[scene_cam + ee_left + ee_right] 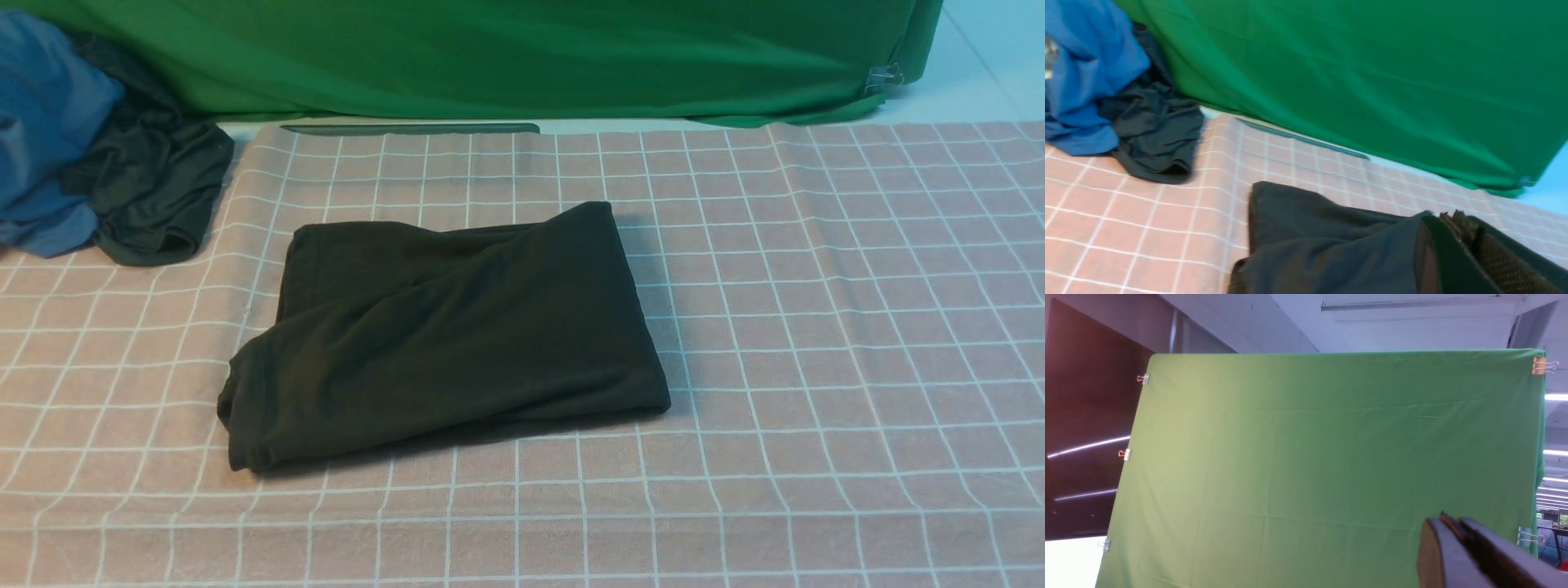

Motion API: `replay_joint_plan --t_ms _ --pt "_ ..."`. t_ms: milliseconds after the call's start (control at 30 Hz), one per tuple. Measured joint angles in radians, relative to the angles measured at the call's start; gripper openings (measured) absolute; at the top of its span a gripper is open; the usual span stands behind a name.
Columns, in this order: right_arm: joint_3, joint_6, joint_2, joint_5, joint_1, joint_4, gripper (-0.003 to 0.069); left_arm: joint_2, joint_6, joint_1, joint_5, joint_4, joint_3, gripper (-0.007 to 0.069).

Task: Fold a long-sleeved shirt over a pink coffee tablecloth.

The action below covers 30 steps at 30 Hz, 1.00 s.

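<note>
Shirt (445, 335) lies folded on the pink cloth (816, 327), soft and floppy; grab its edge. By the left wrist, the left gripper (1468, 230) is closed, empty. By the right wrist, the right gripper (1455, 526) looks closed, empty, facing the green cloth (1310, 457).

Even, soft overhead light fills the front and left wrist views, the long-sleeved shirt (445, 335) casting only a faint shadow on the pink coffee tablecloth (816, 327), while the left wrist view is motion-blurred and ceiling tubes (1555, 397) glare beyond the right gripper (1453, 524).
</note>
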<state>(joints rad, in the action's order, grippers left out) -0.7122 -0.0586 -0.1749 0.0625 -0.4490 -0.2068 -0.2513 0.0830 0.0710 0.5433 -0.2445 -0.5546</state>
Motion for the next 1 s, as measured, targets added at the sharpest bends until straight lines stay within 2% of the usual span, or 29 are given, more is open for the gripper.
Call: replay_joint_plan --t_ms 133,167,300,467,567,1000 --pt "0.0 -0.001 0.0 0.001 0.0 0.0 0.0081 0.037 0.115 -0.047 -0.151 0.111 0.126 0.0014" --pt "0.0 -0.002 0.0 0.001 0.0 0.0 0.0085 0.061 0.14 -0.051 -0.232 0.136 0.197 0.0014" --pt "0.0 -0.002 0.0 0.001 0.0 0.0 0.0092 0.153 0.158 -0.052 -0.339 0.156 0.371 0.0014" --pt "0.0 -0.002 0.0 0.003 0.0 0.0 0.0104 0.242 0.166 -0.052 -0.339 0.182 0.547 0.0014" --pt "0.0 -0.002 0.0 0.004 0.0 0.0 0.0117 0.249 0.169 -0.052 -0.293 0.198 0.562 0.0014" --pt "0.0 -0.003 0.0 0.008 0.0 0.0 0.0144 0.253 0.17 -0.052 -0.304 0.204 0.562 0.0014"
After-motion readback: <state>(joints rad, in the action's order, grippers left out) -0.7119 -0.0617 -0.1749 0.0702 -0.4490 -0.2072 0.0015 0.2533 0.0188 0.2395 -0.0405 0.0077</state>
